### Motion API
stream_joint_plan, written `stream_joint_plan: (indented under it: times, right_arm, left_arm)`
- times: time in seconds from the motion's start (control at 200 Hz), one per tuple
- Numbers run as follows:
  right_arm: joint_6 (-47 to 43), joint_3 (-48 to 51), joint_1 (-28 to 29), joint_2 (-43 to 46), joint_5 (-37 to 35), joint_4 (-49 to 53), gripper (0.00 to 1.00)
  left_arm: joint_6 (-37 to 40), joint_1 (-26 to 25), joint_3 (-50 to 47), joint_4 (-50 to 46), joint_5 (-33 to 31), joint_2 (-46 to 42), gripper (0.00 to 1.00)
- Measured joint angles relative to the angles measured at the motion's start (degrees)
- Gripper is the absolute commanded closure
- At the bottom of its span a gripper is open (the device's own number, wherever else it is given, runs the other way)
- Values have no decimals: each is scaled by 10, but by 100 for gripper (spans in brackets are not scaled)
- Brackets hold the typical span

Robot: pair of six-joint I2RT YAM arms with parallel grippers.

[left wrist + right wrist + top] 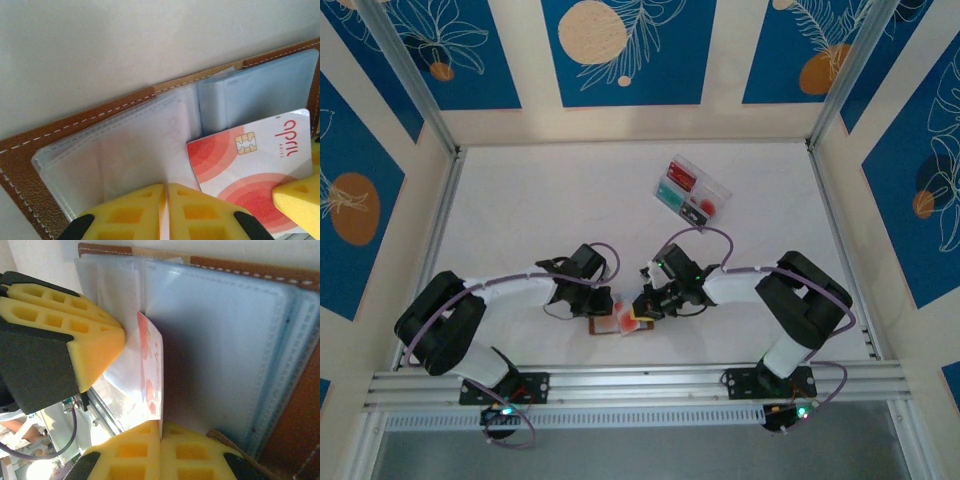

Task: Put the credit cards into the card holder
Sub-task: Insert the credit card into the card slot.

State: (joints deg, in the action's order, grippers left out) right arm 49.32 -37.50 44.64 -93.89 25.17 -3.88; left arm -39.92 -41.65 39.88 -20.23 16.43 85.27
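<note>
Now right end effector grips red card lengthwise toward card holder left pinches.

Open wallet, red card over it

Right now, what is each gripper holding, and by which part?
The right gripper pinches the red card by one edge; the left gripper appears to pinch a clear sleeve of the card holder at its edge.

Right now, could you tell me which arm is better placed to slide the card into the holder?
Right. The right gripper is shut on the red card, whose edge meets the sleeves of the card holder. The left gripper is nearly shut on a clear sleeve, likely holding it open.
</note>
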Motion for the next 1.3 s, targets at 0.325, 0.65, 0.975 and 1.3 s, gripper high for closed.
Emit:
stream_joint_plan:
  times: [0.325, 0.65, 0.975, 1.3]
  right_arm:
    - [-9, -26, 0, -12, 8, 40, 100]
    - [-9, -52, -2, -37, 21, 48, 100]
    - [2, -56, -5, -43, 11, 21, 100]
    - [16, -52, -2, -45, -31, -24, 100]
  left_arm:
    - [0, 0, -2, 1, 0, -1, 89]
    - [0, 0, -5, 3, 0, -5, 89]
    - [-2, 0, -10, 3, 0, -12, 89]
    - [-2, 0, -10, 3, 0, -12, 89]
